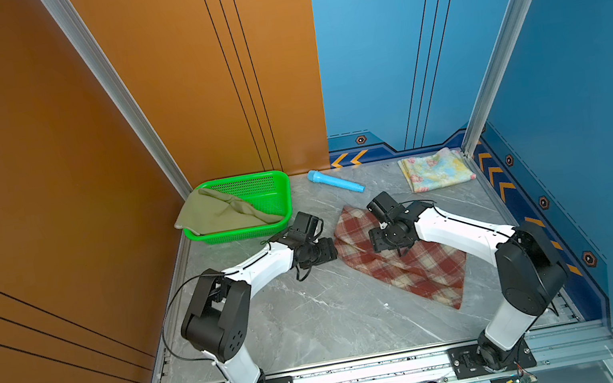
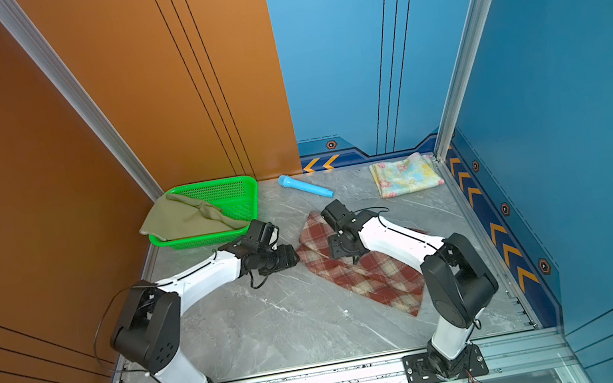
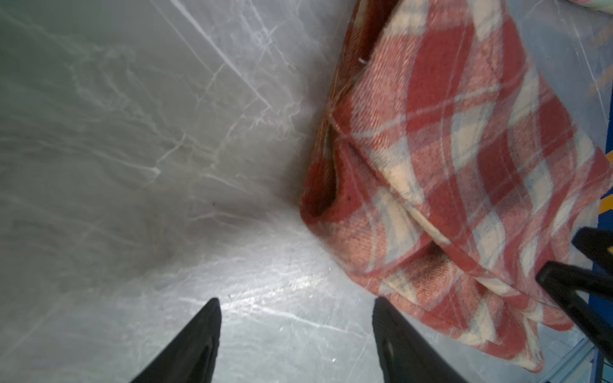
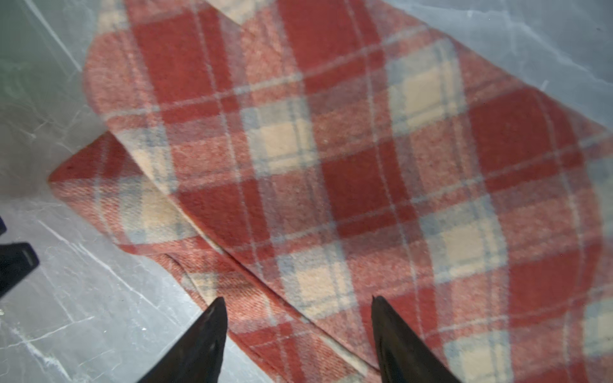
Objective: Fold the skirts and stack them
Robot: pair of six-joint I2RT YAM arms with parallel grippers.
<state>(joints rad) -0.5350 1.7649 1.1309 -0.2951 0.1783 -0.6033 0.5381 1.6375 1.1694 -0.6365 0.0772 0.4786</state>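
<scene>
Now, plaid skirt (image 1: 427, 269) under the spread, empty right claw (image 4: 296, 298), just beside the spread left claw (image 3: 295, 298).

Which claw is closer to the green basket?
Left. The left claw hangs over bare table near the front corner of the green basket. The right claw is farther away, over the plaid skirt.

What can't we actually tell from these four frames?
- plaid skirt: its middle, both top views, covered by the right arm.
- right gripper: exactly how high its tips are above the cloth.
- olive skirt: lower part, top views, hidden behind the green basket wall.
- floral skirt: fold layers, too small in top views.
</scene>
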